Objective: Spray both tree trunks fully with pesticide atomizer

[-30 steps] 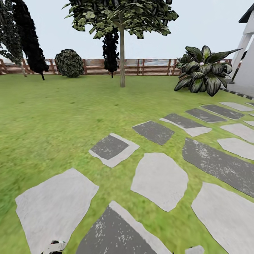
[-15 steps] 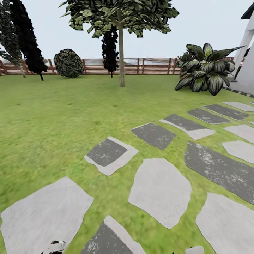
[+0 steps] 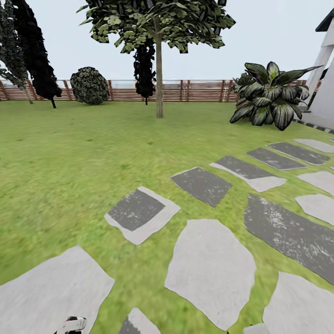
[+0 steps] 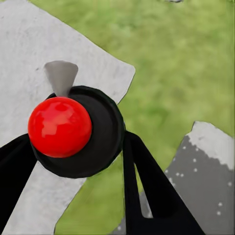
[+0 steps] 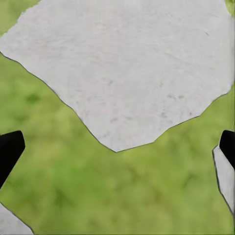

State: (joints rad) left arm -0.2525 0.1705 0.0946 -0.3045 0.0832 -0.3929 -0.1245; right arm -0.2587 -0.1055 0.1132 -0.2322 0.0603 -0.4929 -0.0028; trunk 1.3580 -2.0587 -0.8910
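Note:
My left gripper (image 4: 78, 169) is shut on the pesticide atomizer (image 4: 59, 126), a black round body with a glossy red ball and a grey nozzle. Its dark fingers (image 4: 147, 186) flank the body, held over grass and paving. My right gripper (image 5: 117, 147) hangs open above grass and a pale slab, its black fingertips (image 5: 11, 147) far apart with nothing between them. One tree (image 3: 157, 23) stands far ahead on the garden lawn. It has a straight grey-brown tree trunk (image 3: 159, 83) under a leafy crown.
Pale and dark paving slabs (image 3: 211, 269) run across the grass from the bottom left to the right. A brown slat fence (image 3: 199, 90) closes the far side, with dark column trees (image 3: 37, 51), a round bush (image 3: 90, 85) and a broad-leaf plant (image 3: 269, 95). A white building corner (image 3: 324, 79) stands at right.
The whole head view has shifted: the paving slabs slide down toward the bottom edge and the tree sits slightly lower and nearer. The camera moved forward; the grippers keep their hold and pose.

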